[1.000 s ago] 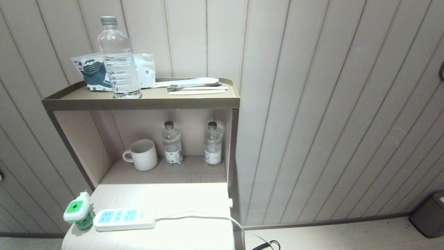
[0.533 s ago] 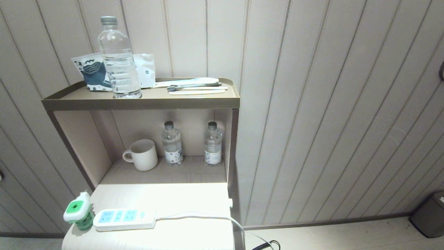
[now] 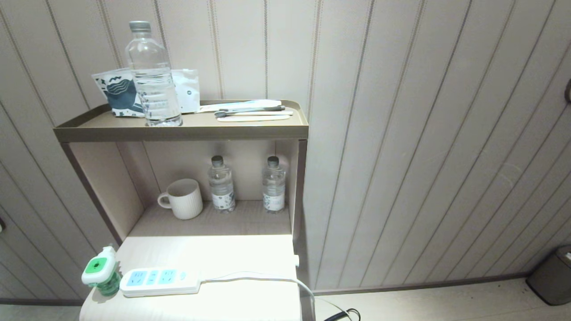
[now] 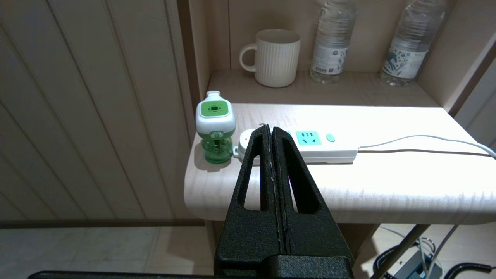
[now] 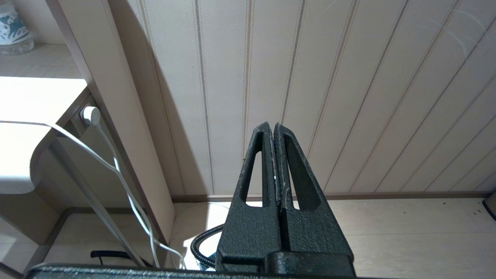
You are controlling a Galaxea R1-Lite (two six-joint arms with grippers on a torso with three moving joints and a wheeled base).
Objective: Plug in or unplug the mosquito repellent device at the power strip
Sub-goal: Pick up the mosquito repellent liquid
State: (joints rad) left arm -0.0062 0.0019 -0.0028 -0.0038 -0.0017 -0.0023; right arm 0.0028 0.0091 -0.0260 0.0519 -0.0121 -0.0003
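The mosquito repellent device (image 3: 100, 270) (image 4: 215, 131), white and green with a green bottle below, stands upright at the left corner of the pale desk top, just left of the power strip (image 3: 159, 281) (image 4: 310, 145) and apart from its sockets. The white strip lies flat with its blue socket faces up and its cord (image 3: 254, 278) running right. My left gripper (image 4: 270, 128) is shut and empty, held short of the desk's front edge, its tips overlapping the strip's left end in its wrist view. My right gripper (image 5: 271, 126) is shut and empty, pointing at the panelled wall beside the desk. Neither arm shows in the head view.
A ribbed mug (image 3: 183, 199) and two small water bottles (image 3: 221, 183) (image 3: 273, 183) stand in the niche behind the desk top. The upper shelf (image 3: 187, 131) carries a large bottle (image 3: 151, 76), sachets and toothbrush items. A grey bin (image 3: 552, 276) sits on the floor at right. Cables hang beside the desk (image 5: 128, 193).
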